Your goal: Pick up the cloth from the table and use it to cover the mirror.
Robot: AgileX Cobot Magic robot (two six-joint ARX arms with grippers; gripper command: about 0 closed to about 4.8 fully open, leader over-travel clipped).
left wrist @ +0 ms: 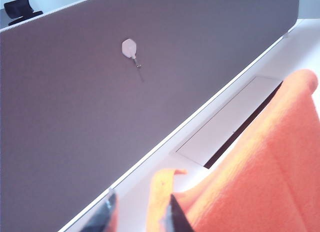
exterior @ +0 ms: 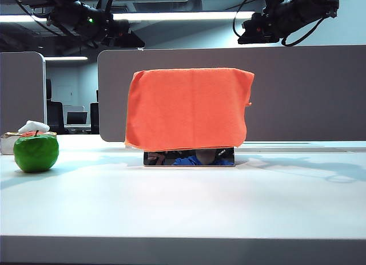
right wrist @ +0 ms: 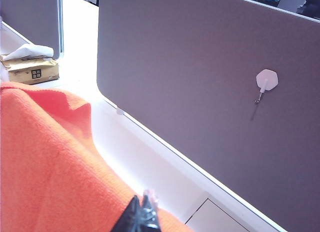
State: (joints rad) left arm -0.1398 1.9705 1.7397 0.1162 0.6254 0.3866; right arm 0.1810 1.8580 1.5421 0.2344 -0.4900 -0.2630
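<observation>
Left claw [left wrist: 139,214] sat just above the cloth [exterior: 189,107], jaws apart, apparently gripping nothing. Right claw [right wrist: 144,214] was pinched together beside the cloth's other end. Cloth draped the mirror [exterior: 189,157] on the table [exterior: 183,202]; only its bottom strip showed. Covering looked essentially done.

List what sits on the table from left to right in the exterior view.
Tissue box at the left edge → green apple → cloth draped over the mirror, whose bottom strip still shows. Left gripper and right gripper are raised above the table.
</observation>
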